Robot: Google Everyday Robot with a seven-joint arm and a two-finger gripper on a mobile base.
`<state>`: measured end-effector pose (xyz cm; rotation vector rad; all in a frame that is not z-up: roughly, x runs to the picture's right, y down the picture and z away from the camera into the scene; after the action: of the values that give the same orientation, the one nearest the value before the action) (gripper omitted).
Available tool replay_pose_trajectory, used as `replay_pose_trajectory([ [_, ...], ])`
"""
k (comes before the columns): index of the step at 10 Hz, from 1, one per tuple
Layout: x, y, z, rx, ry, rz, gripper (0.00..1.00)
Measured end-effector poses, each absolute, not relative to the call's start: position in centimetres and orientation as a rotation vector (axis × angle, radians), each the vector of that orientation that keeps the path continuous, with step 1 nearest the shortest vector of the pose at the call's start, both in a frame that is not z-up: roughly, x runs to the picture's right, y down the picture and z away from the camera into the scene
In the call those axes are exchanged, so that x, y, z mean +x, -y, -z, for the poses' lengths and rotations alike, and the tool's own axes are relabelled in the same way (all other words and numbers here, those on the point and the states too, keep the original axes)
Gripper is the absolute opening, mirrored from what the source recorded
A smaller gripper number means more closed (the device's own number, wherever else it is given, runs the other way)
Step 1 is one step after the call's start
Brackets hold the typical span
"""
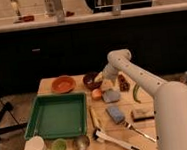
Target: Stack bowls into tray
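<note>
Hovering gripper (102,81) beside dark bowl (89,80)

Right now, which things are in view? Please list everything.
tray: one, green, left on the table, no bowl inside
orange bowl: one, orange, behind the tray
dark bowl: one, dark brown, right of the orange bowl
white cup, green cup, steel cup: one each, row in front of the tray
sponges: two, blue-grey, right of the tray, second nearer
brush: one, white handle, front edge
brown block: one, brown, right of the nearer sponge
table: one, light wood
arm: one, white, from the right
gripper: one, pale, low beside the dark bowl
</note>
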<state>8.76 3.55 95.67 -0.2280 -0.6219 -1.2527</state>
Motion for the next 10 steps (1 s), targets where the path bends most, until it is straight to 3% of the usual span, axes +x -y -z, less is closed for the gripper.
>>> replay_pose_trajectory([
  [4,7.6,-3.2,-96.0,-0.104,0.543,1.312,0.8],
  [8,6.8,-3.0,-97.8,-0.087,0.557,1.331,0.79],
  [10,6.4,-2.7,-98.7,-0.087,0.561,1.337,0.65],
])
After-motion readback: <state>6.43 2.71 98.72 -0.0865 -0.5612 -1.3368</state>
